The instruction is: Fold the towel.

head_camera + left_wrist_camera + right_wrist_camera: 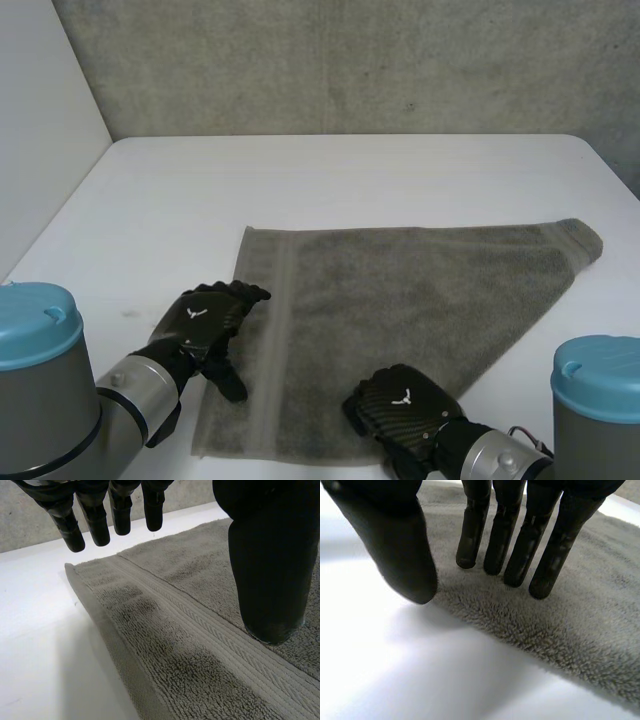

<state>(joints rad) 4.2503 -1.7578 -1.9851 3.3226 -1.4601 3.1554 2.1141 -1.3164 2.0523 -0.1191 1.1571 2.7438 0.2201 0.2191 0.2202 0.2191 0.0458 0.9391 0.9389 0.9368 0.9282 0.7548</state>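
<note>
**A:** Where is the towel?

**B:** A grey towel [400, 300] lies flat on the white table [330, 170], with its near edge close to the robot. It is not square. The far right corner stretches out to a point, and the right side runs on a slant.

**A:** And the hands?

**B:** The left hand [207, 318] is over the towel's left end, by the woven band. Its fingers are straight and clear of the cloth, and its thumb tip rests on the cloth. The right hand [402, 400] is at the near edge, fingers straight, tips on or just above the pile. Its thumb is over bare table, just off the edge. Neither hand grips anything.

**A:** What could go wrong?

**B:** The right fingers may skate over the pile before the thumb gets under the edge, so nothing lifts. The left thumb's press could pin or drag the cloth and bunch it. With that slanted shape, a fold may also land with its edges mismatched.
</note>
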